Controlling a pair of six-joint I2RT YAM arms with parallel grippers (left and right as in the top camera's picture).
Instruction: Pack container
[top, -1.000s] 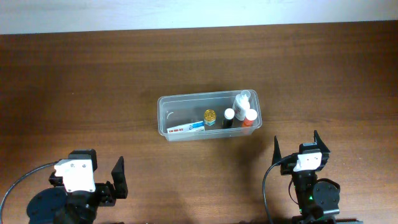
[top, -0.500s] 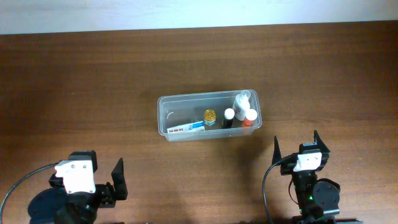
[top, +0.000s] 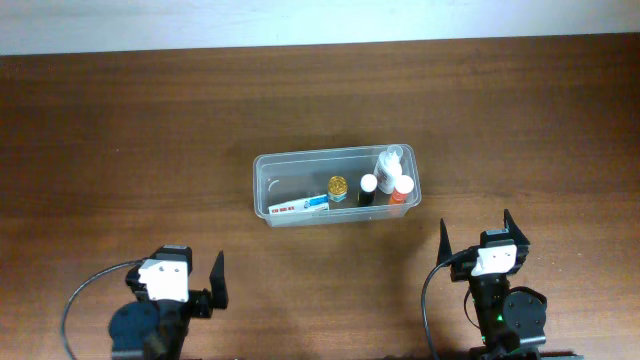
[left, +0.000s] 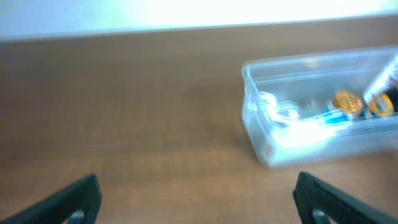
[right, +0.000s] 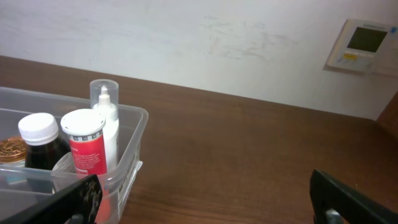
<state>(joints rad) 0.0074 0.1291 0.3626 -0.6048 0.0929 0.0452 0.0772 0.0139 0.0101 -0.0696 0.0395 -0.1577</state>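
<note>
Left arm (top: 165, 283), jaws apart, farther right.

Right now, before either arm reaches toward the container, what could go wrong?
1. The red bottle, the dark bottle and the clear bottle stand crowded at the right end of the container. The right gripper reaching in there could knock one over.
2. The container looks like thin plastic and sits loose on the table, so a push on its wall may slide it.

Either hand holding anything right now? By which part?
Nothing held. Left hand and right hand are both open and empty, well short of the container.
</note>
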